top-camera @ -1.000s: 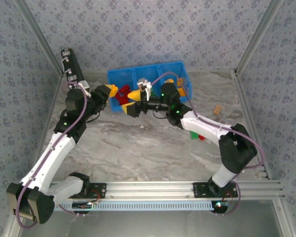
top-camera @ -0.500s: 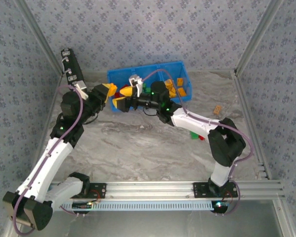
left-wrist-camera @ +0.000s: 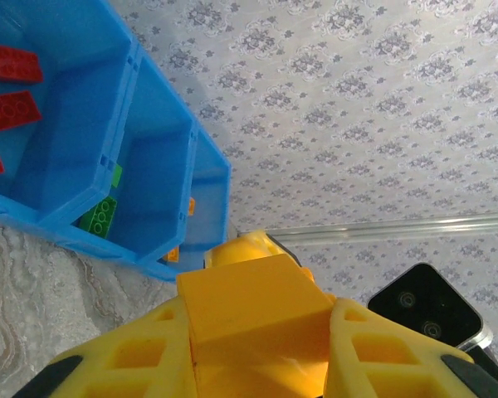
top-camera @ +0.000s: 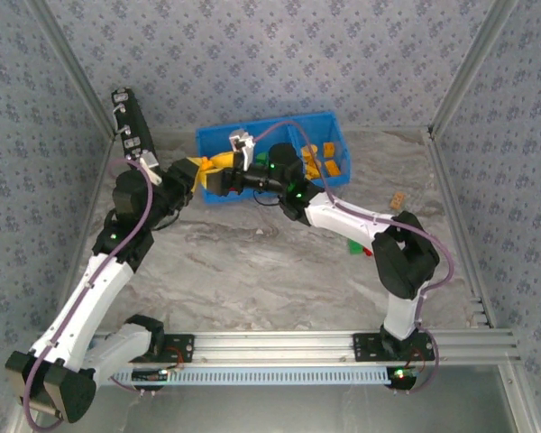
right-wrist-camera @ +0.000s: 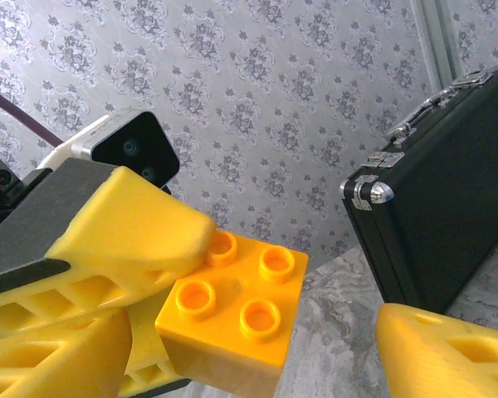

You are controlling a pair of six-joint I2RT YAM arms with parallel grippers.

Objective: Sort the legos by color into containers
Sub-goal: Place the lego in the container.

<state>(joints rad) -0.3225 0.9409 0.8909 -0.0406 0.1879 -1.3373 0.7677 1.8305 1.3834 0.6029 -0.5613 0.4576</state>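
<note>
Where the two arms meet over the left end of the blue tray [top-camera: 335, 121], the left end effector [left-wrist-camera: 256, 332] is clamped on one orange-yellow lego [right-wrist-camera: 232, 327], a four-stud brick pinched between its two fingers. The right end effector [top-camera: 219, 168] is spread wide around that same brick. In the right wrist view, one of its fingers [right-wrist-camera: 448, 356] is clear of the brick's side, and I cannot tell whether the other touches it.

The left wrist view shows three red legos [left-wrist-camera: 8, 108] in the nearest compartment, cut off by the frame edge. Two green legos [left-wrist-camera: 98, 217] lie in the middle compartment, and two orange slivers [left-wrist-camera: 191, 205] show in the farthest.

On the table [top-camera: 252, 271], one green brick [top-camera: 353, 244] and one red brick [top-camera: 369, 252] lie just beside each other near the right arm. A black case [right-wrist-camera: 448, 207] stands on the table.

From above, the arms cover the left and middle compartments, and the orange pile [top-camera: 329, 162] is too small to count.
</note>
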